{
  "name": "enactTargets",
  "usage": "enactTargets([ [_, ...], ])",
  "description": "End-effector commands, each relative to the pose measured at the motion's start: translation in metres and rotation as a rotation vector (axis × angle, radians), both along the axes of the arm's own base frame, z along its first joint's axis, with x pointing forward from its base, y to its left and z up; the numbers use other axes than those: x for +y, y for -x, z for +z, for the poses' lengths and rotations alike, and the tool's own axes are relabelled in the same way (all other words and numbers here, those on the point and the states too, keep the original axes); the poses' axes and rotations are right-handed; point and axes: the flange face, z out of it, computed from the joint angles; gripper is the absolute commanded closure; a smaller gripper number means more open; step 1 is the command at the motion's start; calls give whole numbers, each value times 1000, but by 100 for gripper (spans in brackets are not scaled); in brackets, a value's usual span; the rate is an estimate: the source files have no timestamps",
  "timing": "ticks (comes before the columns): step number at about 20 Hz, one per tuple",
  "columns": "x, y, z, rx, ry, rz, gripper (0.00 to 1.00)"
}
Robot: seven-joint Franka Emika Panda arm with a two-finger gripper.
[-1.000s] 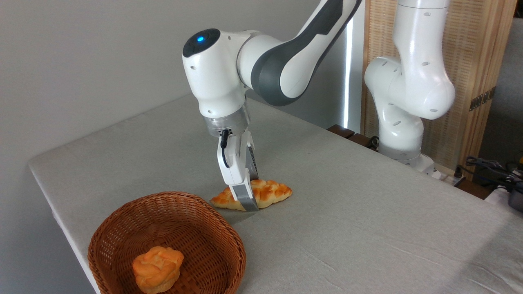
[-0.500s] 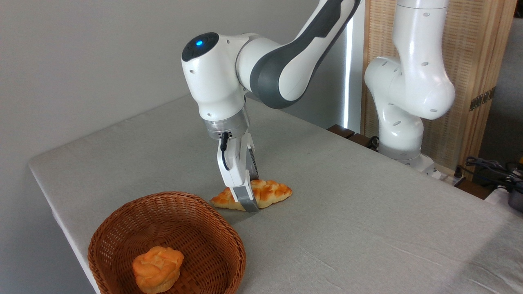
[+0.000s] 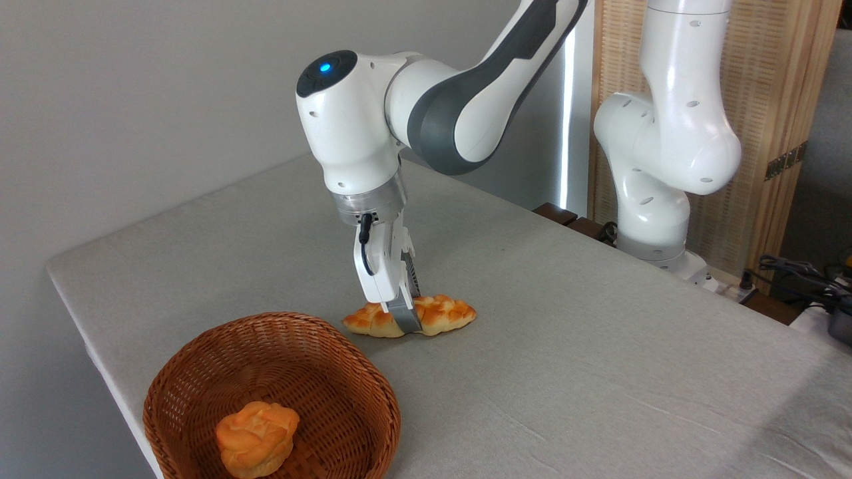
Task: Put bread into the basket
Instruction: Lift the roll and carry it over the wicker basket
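The long, flat braided loaf of pale yellow bread (image 3: 426, 315) with golden-brown toasted bumps and pointed ends lies on the grey cloth-covered table (image 3: 566, 372), just beyond the far right rim of the basket and outside it. Its length runs left to right, the left tip pointing toward the basket and the right tip toward the open table. The white two-finger gripper (image 3: 403, 318) comes down on the loaf near its middle, a little left of centre. The near grey finger (image 3: 403, 318) crosses the front of the bread and reaches down to about the tabletop; the far finger is partly visible behind the loaf, its tip hidden. The fingers look closed against the bread, one on each long side, and the loaf appears to rest on the cloth, though whether it is slightly raised cannot be told.

The round, shallow reddish-brown woven wicker basket (image 3: 200, 372) with a thick rim sits at the near left of the table, close to the table's left edge. Inside it, toward the near side, lies a small round orange bun (image 3: 257, 439).

The white and grey robot arm (image 3: 426, 113) reaches in from the upper right, its wrist with a blue light above the gripper; its base (image 3: 655, 219) stands at the far right edge of the table, before a slatted wooden screen (image 3: 772, 100).
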Motion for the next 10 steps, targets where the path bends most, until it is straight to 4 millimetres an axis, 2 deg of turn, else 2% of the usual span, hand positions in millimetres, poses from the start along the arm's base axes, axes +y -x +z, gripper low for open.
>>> enactTargets([
  [1, 5, -2, 31, -5, 5, -12, 64],
  [6, 15, 1, 95, -19, 44, 5, 64],
  [10, 24, -13, 130, -106, 102, 53, 64],
])
